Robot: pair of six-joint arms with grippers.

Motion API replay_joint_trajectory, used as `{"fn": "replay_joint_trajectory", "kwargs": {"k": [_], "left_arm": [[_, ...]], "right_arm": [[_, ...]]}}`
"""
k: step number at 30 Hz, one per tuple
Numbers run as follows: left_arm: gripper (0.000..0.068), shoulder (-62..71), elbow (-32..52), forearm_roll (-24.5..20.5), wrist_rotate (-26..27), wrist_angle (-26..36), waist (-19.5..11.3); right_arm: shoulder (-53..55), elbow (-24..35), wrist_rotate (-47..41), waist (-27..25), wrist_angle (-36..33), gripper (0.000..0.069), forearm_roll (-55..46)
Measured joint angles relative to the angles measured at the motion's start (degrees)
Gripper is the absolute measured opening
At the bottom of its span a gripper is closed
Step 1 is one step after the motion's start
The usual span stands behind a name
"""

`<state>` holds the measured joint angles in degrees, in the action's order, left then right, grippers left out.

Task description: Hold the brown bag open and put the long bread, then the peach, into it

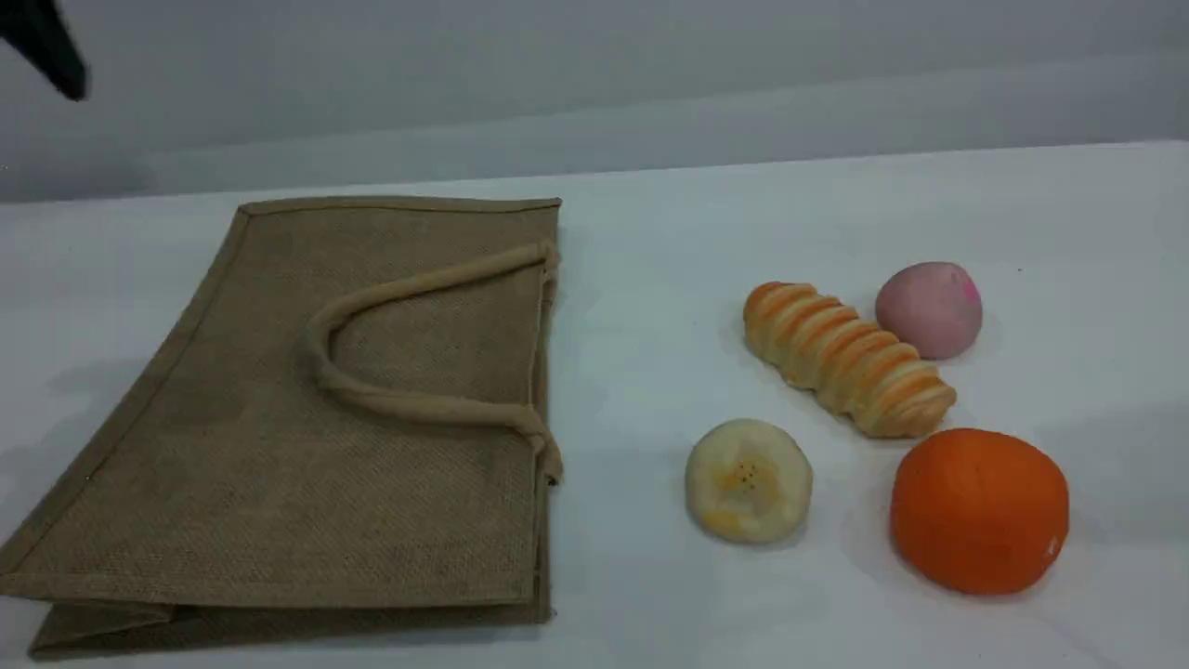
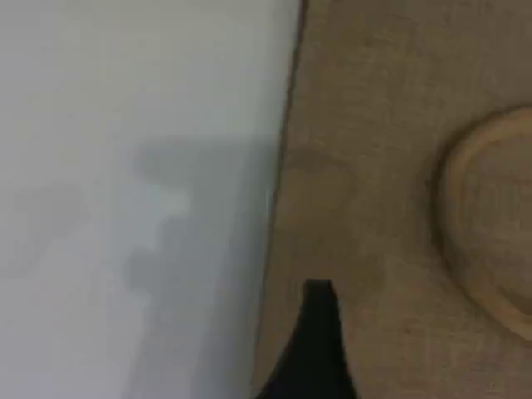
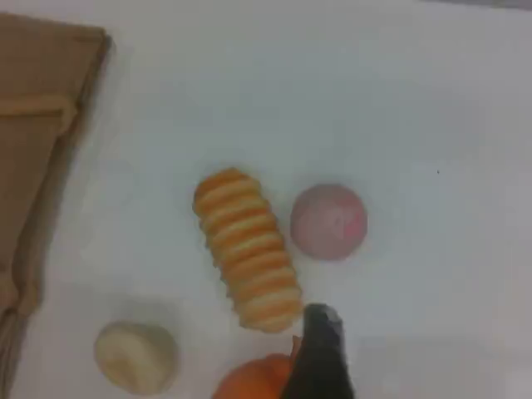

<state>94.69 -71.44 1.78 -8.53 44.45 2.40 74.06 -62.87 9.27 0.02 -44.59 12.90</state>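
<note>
The brown bag (image 1: 279,446) lies flat and closed on the left of the table, mouth edge towards the middle, with a beige handle (image 1: 372,395) folded onto it. The long bread (image 1: 850,358) lies slantwise on the right, and the peach (image 1: 929,308) rests just beside it. A dark tip of my left gripper (image 1: 46,51) hangs high at the top left; its fingertip (image 2: 318,299) hovers over the bag (image 2: 399,125) near the bag's edge. The right fingertip (image 3: 320,332) hangs above the near end of the bread (image 3: 248,248). Both grippers hold nothing.
An orange ball (image 1: 980,509) sits in front of the bread, and a pale banana slice (image 1: 749,479) lies to the left of the ball. A bare strip of white table (image 1: 632,372) separates the bag from the food. A grey wall closes the back.
</note>
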Motion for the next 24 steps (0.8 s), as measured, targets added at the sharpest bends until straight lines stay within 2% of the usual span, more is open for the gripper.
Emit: {"fn": "replay_joint_trajectory", "kwargs": {"k": [5, 10, 13, 24], "left_arm": [[0.0573, 6.7, -4.1, 0.0, -3.5, 0.1, 4.2], [0.0573, 13.8, -8.6, 0.0, -4.4, 1.2, 7.0], [0.0573, 18.1, -10.6, 0.0, -5.9, 1.5, 7.3], [0.0573, 30.2, -13.9, 1.0, -6.0, 1.3, 7.5]], "right_arm": [[1.0, 0.0, 0.0, 0.0, 0.2, 0.0521, 0.0], [1.0, 0.0, 0.0, 0.0, 0.7, 0.0521, -0.1], [1.0, 0.0, 0.0, 0.0, 0.7, 0.0521, -0.1], [1.0, 0.0, 0.0, 0.0, 1.0, 0.0521, -0.2]]}}
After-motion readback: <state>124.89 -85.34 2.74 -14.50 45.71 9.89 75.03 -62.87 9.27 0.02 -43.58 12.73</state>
